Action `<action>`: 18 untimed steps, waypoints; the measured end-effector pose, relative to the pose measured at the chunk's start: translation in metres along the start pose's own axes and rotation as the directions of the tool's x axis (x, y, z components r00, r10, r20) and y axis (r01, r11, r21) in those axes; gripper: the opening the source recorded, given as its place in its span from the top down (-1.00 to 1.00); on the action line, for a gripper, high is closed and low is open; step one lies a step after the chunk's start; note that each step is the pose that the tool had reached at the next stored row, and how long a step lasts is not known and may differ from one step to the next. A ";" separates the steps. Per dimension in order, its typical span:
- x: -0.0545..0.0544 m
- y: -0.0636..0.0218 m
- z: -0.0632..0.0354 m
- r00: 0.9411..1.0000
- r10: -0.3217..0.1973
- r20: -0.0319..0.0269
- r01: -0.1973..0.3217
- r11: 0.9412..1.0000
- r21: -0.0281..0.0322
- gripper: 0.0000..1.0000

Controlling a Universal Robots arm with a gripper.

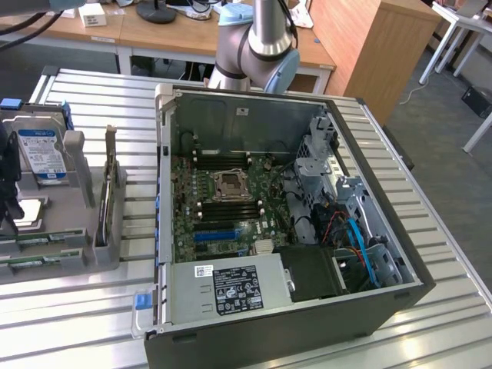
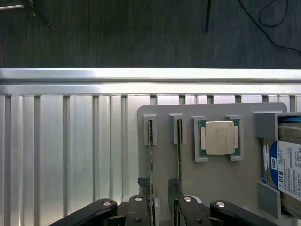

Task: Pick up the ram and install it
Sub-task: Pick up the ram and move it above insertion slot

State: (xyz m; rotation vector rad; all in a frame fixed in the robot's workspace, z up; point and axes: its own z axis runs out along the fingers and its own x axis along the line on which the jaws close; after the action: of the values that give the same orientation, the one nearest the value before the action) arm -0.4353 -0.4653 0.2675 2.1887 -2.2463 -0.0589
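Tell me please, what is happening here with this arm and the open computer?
A robot arm is at the start of a memory-fitting job. Its tool is open and sits low over two ram sticks that stand on edge in slots of a gray holder on the metal table. A processor chip and a hard drive sit in the same holder. Nothing is gripped or lifted yet. The computer case lies open beside the holder.

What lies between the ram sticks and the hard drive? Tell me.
The processor sits between the ram sticks and the hard drive, in its own holder on the tray; the wrist view shows this.
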 end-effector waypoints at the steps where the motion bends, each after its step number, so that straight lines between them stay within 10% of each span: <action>1: 0.000 0.0000 0.0015 1.000 0.000 0.000 0.000 1.000 0.000 0.40; 18: 0.006 -0.0005 0.0134 1.000 0.000 0.000 0.000 1.000 0.000 0.40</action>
State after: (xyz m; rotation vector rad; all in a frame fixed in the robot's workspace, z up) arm -0.4353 -0.4710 0.2539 2.1887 -2.2464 -0.0590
